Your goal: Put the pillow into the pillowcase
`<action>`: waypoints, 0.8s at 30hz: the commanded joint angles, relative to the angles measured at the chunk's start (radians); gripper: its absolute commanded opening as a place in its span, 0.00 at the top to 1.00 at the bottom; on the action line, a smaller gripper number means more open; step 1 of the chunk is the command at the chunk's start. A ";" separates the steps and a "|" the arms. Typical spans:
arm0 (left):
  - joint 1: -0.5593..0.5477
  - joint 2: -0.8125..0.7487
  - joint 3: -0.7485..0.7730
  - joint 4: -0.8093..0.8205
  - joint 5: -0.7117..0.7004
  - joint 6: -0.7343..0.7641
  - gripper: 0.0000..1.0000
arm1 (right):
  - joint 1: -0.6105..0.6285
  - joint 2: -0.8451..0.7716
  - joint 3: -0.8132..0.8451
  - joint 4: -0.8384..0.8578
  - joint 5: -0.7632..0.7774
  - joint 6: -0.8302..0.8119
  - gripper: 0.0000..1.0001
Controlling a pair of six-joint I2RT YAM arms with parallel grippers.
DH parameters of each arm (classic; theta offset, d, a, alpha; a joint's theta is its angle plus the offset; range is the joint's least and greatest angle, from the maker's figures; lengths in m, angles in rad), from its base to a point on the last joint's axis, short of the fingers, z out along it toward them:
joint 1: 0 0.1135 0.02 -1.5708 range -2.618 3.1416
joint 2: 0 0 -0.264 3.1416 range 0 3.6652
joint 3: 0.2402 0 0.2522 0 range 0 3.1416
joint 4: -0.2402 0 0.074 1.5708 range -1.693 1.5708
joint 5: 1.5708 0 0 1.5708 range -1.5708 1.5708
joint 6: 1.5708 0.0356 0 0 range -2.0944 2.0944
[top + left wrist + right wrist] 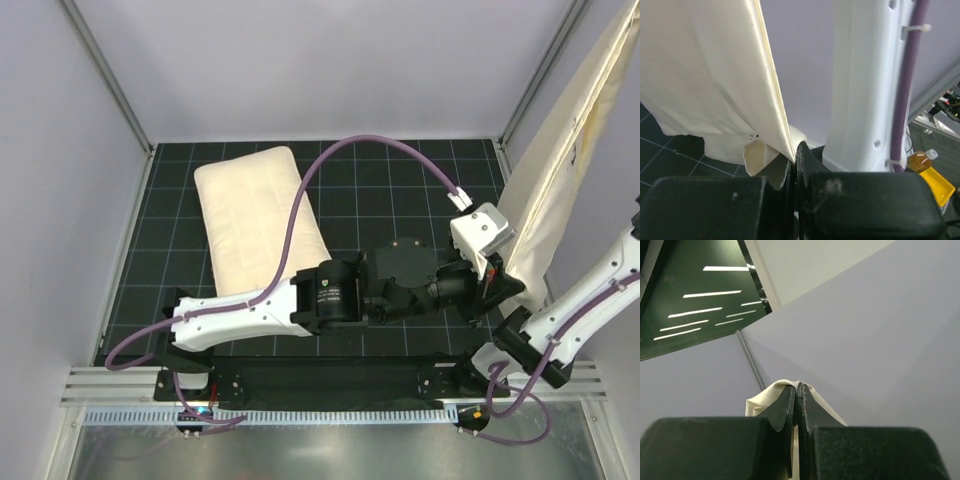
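The pillow [235, 215] lies flat at 10 o'clock on the dark mat [390, 200], a purple cable [380, 142] crossing its right edge. The pillowcase [560, 170] hangs at 2 o'clock, well apart from the pillow, and its upper end is cut off by the frame's corner. In the top view the left fingertips are in sight at the cloth's lower end, the right out of frame.

The wrist views show them. The left gripper [794, 157] has its 2 fingers pressed together on a lower edge of the cloth. The right gripper [796, 392] is pinched tight on a small fold. Where the pillowcase's opening lies cannot be made out.
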 commanded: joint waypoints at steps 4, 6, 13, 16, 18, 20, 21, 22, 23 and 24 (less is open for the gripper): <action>0.184 -0.122 -0.279 0.120 0.133 -0.345 1.00 | 0.241 0.153 -0.054 -0.325 -0.071 -0.254 0.96; 0.324 -0.243 -0.489 0.273 0.154 -0.522 1.00 | 0.360 0.170 -0.176 -0.392 -0.033 -0.376 0.96; 0.533 -0.518 -1.088 0.353 0.069 -0.619 1.00 | 0.636 0.251 -0.422 -0.480 0.161 -0.633 0.96; 0.582 -0.618 -1.248 0.352 0.062 -0.634 1.00 | 0.731 0.363 -0.415 -0.495 0.198 -0.690 0.96; 0.590 -0.683 -1.314 0.338 0.036 -0.621 1.00 | 0.776 0.475 -0.331 -0.567 0.241 -0.740 0.96; 0.591 -0.717 -1.349 0.286 0.020 -0.619 1.00 | 0.853 0.550 -0.245 -0.638 0.276 -0.831 0.96; 0.591 -0.751 -1.384 0.263 0.006 -0.622 1.00 | 0.880 0.631 -0.149 -0.713 0.305 -0.865 0.96; 0.591 -0.766 -1.403 0.242 0.006 -0.636 1.00 | 0.909 0.665 -0.101 -0.750 0.317 -0.895 0.96; 0.591 -0.783 -1.423 0.237 0.008 -0.645 1.00 | 0.963 0.703 -0.057 -0.782 0.333 -0.966 0.96; 0.591 -0.796 -1.469 0.232 0.020 -0.653 1.00 | 0.985 0.755 0.011 -0.836 0.357 -0.992 0.95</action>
